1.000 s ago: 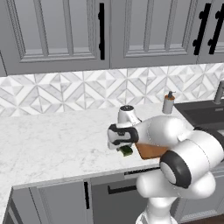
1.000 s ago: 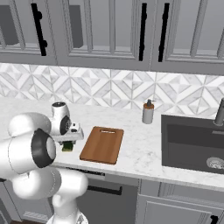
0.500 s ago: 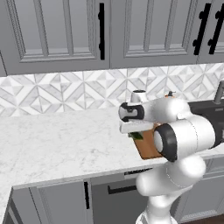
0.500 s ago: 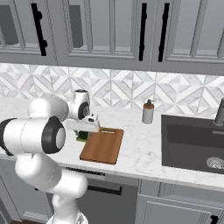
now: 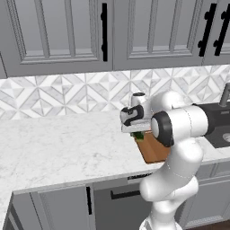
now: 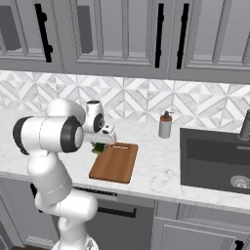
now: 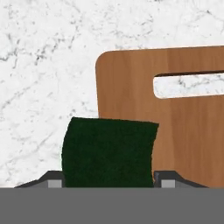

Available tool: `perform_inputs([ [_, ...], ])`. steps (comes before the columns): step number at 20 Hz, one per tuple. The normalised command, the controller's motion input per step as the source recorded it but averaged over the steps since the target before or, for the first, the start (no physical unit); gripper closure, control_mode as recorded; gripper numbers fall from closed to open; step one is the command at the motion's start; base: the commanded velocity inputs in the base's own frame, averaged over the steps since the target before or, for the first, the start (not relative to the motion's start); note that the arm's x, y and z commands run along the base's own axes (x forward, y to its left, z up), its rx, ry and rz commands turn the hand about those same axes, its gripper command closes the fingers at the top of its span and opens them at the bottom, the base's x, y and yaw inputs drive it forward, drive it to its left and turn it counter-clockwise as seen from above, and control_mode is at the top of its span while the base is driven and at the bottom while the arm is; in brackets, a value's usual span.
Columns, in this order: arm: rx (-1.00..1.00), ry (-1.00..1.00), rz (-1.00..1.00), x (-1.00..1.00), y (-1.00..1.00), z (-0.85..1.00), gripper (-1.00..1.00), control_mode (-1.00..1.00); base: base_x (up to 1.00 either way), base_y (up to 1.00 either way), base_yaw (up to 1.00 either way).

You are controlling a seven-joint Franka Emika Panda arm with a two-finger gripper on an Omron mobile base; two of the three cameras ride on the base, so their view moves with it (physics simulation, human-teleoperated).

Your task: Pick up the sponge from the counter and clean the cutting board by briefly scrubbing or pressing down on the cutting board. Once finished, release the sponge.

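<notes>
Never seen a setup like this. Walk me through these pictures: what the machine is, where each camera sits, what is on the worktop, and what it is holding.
This is a rendered kitchen with a white robot arm on a base that can drive. Two cameras ride on that base, behind the arm to its left and right. The third sits on the hand and looks along the gripper.

On the white marble counter lies a brown wooden cutting board with a slot handle. A soap bottle stands beside the dark sink.

The gripper is closed on a dark green sponge, held between its two fingers. In the hand view the sponge hangs over the board's corner, partly over bare counter. Whether it touches the board, I cannot tell.
</notes>
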Motion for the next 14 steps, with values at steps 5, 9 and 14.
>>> perform_inputs([
  [5, 0.03, -0.07, -0.11, -0.06, -0.39, -0.58, 1.0, -1.0, 0.0, 0.0, 0.0],
  [9, 0.17, 0.04, -0.13, 0.0, -0.49, -0.48, 1.0, -1.0, 0.0, 0.0, 0.0],
  [14, 0.19, 0.0, -0.11, 0.0, -0.17, -0.42, 1.0, -1.0, 0.0, 0.0, 0.0],
])
